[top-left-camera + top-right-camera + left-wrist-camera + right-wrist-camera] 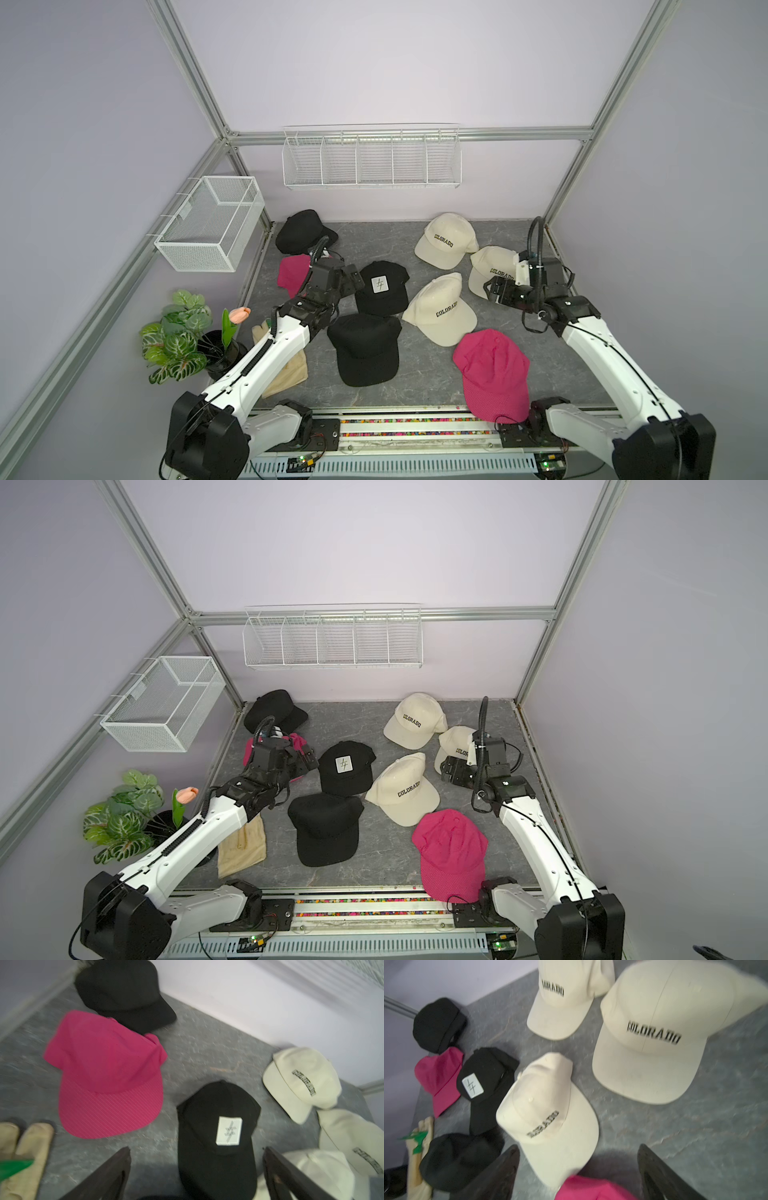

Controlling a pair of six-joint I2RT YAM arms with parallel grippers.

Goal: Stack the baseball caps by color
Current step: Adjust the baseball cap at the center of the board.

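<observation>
— Where are the caps lying?
— Take the patch cap [381, 286] as the mark. A black cap [365, 349] touches its brim on the robot's side. Another black cap [301, 230] sits back-left of it, by the wall. One pink cap [291, 270] lies just left of it. The other pink cap [492, 374] is off to its right, nearer the robot. A cream cap [440, 309] lies just right of it, a second cream cap [444, 241] back-right, a third cream cap [490, 266] further right.
— And the pincers?
— The left gripper [197, 1151] hangs over the patch cap's left edge, jaws spread wide, gripping nothing. The right gripper [578, 1147] hangs above that third cream cap, equally wide, empty too.
</observation>
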